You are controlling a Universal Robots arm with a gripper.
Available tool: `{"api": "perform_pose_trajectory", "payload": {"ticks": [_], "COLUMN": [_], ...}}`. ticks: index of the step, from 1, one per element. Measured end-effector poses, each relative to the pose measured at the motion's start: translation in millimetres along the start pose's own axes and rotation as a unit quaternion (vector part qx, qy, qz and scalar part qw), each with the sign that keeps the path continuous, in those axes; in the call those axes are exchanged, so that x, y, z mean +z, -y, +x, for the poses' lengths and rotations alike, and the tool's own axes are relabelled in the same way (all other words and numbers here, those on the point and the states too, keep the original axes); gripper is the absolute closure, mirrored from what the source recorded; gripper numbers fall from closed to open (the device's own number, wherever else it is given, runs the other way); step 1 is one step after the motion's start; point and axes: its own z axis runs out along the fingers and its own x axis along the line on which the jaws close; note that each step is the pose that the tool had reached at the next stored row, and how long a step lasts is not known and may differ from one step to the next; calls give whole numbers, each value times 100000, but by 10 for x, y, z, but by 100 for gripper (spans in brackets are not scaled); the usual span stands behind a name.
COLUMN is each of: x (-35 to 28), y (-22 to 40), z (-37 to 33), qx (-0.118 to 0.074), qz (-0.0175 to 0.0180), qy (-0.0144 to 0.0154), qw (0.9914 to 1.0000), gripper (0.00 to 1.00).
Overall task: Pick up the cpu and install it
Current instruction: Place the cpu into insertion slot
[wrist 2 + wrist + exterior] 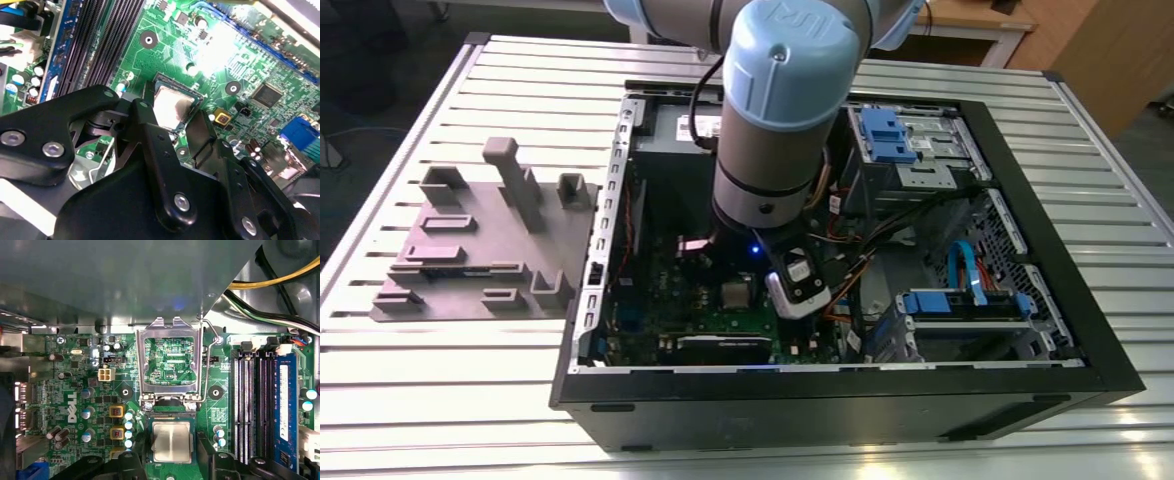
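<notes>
Below the raised plate (172,327), the cpu (171,441) lies flat on the board (75,390), the gripper (170,117) straddling it; it is not gripping the cpu. The cpu is likely light, stiff, slick-topped and fragile underneath, so it is best held by opposite edges.

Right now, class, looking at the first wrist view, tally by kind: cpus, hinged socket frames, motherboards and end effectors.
cpu: 1
hinged socket frame: 1, flipped open
motherboard: 1
end effector: 1, straddling the cpu
Total: 4
</notes>
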Motion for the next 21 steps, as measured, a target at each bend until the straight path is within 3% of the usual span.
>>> {"api": "perform_pose_trajectory", "payload": {"ticks": [4, 5, 21], "x": [13, 19, 34], "y": [0, 1, 0], "z": [-8, -9, -10], "qx": [3, 3, -1], "qz": [-3, 4, -33], "qy": [-23, -26, -17], "qw": [100000, 100000, 100000], "gripper": [50, 57, 60]}}
